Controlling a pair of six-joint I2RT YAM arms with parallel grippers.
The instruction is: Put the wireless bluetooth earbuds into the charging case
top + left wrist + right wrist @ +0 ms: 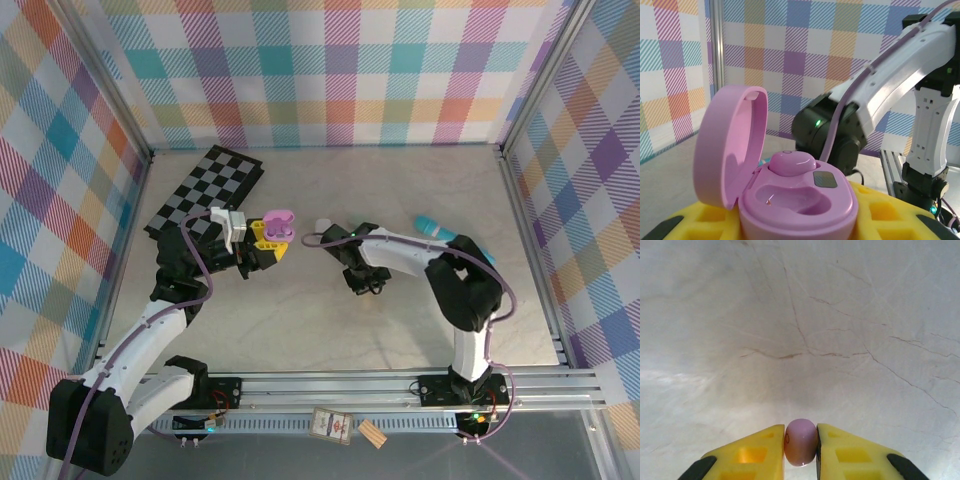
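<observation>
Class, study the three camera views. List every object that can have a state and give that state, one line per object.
Charging case, lid open, gripped by the left fingers.
Seated earbud, in the case's far slot; the near slot is empty.
Second earbud, outside the case, pinched between the right fingers.
Chessboard, lying flat on the table.

The case (800, 210) between the left fingers (690, 225) is cut off at the bottom edge. The right fingers (750, 455) cover both flanks of the earbud (800, 442). Beyond them the stick (435, 230) passes behind the arm (410, 252).
</observation>
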